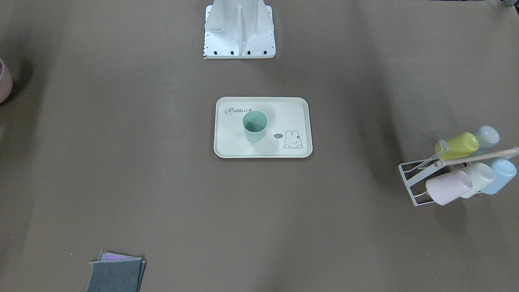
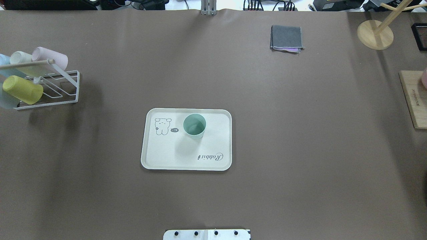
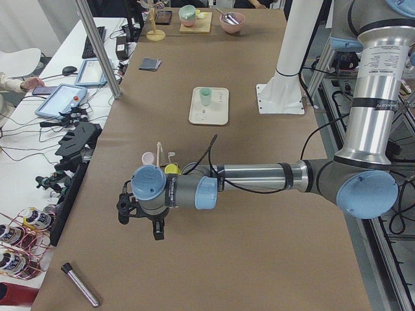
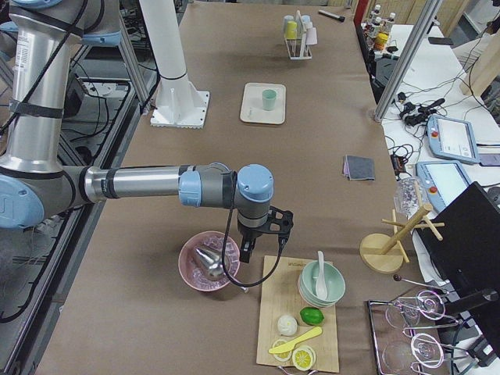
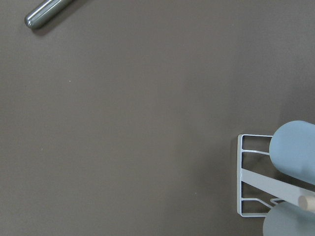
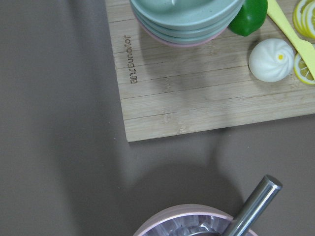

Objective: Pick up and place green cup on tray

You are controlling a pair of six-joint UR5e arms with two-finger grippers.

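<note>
Left gripper (image 3: 139,217) hangs over the brown table (image 2: 300,150) beside the cup rack (image 2: 77,87), well apart from the tray (image 2: 213,146). Right gripper (image 4: 262,234) hangs near a pink bowl (image 4: 191,269), equally far from the tray. Both sets of fingers are spread wide. The green cup (image 2: 194,125) stands upright, mouth up, on the tray, just beside its bunny drawing.

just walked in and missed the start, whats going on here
The green cup stands upright on the tray, so the placing looks done. Nothing holds it: the left gripper is out by the cup rack at one table end, the right gripper at the other end by a pink bowl and a wooden board. Both grippers are open.
</note>
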